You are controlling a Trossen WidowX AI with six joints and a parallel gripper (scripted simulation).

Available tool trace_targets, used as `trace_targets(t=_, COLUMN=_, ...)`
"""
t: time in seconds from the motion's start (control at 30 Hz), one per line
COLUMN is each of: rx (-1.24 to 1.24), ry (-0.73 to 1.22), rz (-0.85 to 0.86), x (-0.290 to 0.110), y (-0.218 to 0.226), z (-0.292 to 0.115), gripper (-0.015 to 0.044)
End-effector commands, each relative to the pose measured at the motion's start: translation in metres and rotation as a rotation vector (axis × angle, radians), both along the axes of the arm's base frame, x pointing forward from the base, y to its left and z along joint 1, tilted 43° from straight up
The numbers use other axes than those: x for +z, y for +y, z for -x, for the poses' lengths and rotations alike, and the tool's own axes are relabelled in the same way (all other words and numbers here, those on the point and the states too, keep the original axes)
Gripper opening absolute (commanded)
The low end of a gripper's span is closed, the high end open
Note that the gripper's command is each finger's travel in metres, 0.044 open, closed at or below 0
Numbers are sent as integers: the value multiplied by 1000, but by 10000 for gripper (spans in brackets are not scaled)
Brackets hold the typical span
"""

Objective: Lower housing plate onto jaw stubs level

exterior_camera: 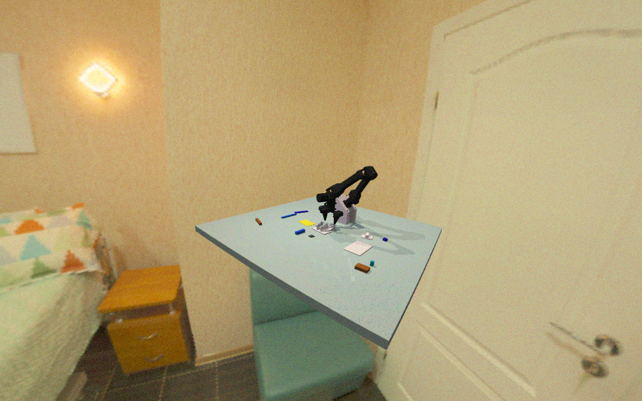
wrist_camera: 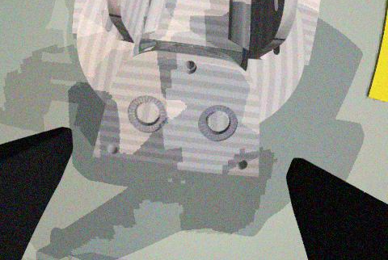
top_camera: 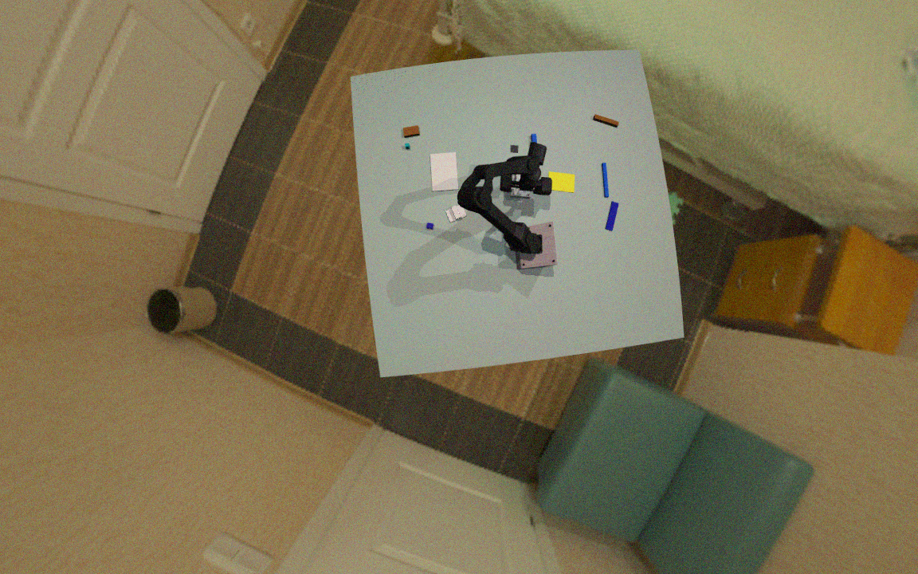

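The pale housing plate (wrist_camera: 178, 86) lies over the jaw stubs in the wrist view. Round pin tops show in its two ringed holes, and it looks flat; its exact seating height is hard to tell. The left jaw (wrist_camera: 151, 10) and the right jaw (wrist_camera: 264, 14) stretch away beyond its far edge, apart from each other, above the rounded white base (wrist_camera: 90, 58). My gripper (wrist_camera: 183, 157) (exterior_camera: 330, 221) is open and empty. Its fingertips stand at either side of the plate's near part with a gap at each side, higher than the plate. The stubs are hidden beneath it.
A yellow card (top_camera: 561, 182) (exterior_camera: 306, 223) lies beside the assembly. A white panel (top_camera: 444, 171) (exterior_camera: 358, 248) and a small white part (top_camera: 456, 213) (exterior_camera: 367, 235) lie on its other side. A blue block (top_camera: 533, 137) (exterior_camera: 300, 231) and a dark square (top_camera: 513, 148) (exterior_camera: 311, 235) are nearby.
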State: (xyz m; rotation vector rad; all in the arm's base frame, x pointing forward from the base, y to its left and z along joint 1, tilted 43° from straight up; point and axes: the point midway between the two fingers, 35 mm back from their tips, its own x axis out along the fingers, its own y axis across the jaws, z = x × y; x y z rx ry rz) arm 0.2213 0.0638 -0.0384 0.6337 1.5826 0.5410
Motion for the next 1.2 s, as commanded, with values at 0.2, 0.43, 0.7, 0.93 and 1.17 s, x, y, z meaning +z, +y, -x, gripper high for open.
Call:
trace_targets(t=0.2, rx=-10, ry=-21, rz=1, x=25, y=-22, z=-5, gripper=440)
trace_targets(t=0.43, rx=-1, ry=-13, rz=3, x=64, y=-64, z=17, gripper=440)
trace_targets(t=0.7, rx=-1, ry=-13, rz=3, x=64, y=-64, z=17, gripper=440)
trace_targets(t=0.93, rx=-1, ry=-13, rz=3, x=64, y=-64, z=17, gripper=440)
trace_targets(t=1.17, rx=-1, ry=-13, rz=3, x=64, y=-64, z=17, gripper=440)
